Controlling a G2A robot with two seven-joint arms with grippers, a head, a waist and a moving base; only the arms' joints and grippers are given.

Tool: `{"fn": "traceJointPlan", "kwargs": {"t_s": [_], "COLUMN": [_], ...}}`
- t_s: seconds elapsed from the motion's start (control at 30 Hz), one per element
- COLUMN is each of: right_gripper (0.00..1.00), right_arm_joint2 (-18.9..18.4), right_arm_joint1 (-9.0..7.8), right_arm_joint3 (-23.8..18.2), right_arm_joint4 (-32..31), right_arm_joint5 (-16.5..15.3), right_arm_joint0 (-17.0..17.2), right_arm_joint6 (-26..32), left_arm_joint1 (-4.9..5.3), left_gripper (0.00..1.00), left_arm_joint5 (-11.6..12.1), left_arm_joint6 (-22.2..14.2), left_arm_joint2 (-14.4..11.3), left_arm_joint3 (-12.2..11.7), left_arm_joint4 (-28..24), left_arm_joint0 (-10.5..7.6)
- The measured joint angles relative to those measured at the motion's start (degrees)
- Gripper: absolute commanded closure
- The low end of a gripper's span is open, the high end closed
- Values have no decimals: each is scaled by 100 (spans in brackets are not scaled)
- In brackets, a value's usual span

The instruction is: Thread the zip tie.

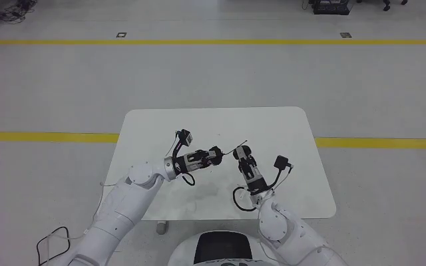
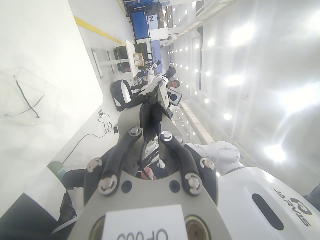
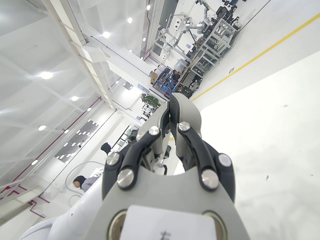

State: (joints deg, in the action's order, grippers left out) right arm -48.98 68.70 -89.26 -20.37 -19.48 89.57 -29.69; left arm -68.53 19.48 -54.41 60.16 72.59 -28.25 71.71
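While no closed loop is visible anywhere along the zip tie, threading should be judged as not yet complete. The strap appears as a single, nearly straight black strand with no curl back on itself. The pictures do not resolve which end carries the locking head, so it cannot be confirmed whether the tail has entered the head.

Position: the zip tie is held in the air above the middle of the table, spanning the short gap between the two grippers. It does not appear to rest on the table surface.

Left gripper: fingers drawn narrow and clamped on the end of the strap nearer the table's left side. The left wrist view shows a thin dark strand running back between the closed fingers.

Right gripper: ribbed pads pressed together, apparently pinching the strap close to its other end. A short free length projects past the fingertips.

Orientation: the long axis runs across the table, roughly parallel to the table's near edge but slanted. The end at the right gripper points toward the table's far right corner; the end at the left gripper lies closer to the table's near edge.

Remaining work, as judged: bend the strap, align the tail with the head, insert, and pull through.
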Motion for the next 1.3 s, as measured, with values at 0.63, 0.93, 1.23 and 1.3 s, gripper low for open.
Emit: {"fn": "traceJointPlan", "kwargs": {"t_s": [0.63,0.93,1.23,1.3], "right_gripper": [100,100,100,100], "right_arm_joint2": [-138,-236,-340,-356], "right_arm_joint1": [122,184,250,263], "right_arm_joint3": [16,-55,-226,-256], "right_arm_joint4": [-62,-141,-27,5], "right_arm_joint5": [0,131,482,530], "right_arm_joint0": [114,232,394,421], "right_arm_joint6": [81,90,123,142], "left_arm_joint1": [0,9,42,47], "left_gripper": [100,100,100,100], "left_arm_joint5": [0,-44,1,1], "left_arm_joint6": [0,245,370,382], "left_arm_joint2": [0,-46,-74,-79], "left_arm_joint3": [0,112,165,175], "left_arm_joint4": [0,110,167,171], "left_arm_joint0": [0,61,94,96]}}
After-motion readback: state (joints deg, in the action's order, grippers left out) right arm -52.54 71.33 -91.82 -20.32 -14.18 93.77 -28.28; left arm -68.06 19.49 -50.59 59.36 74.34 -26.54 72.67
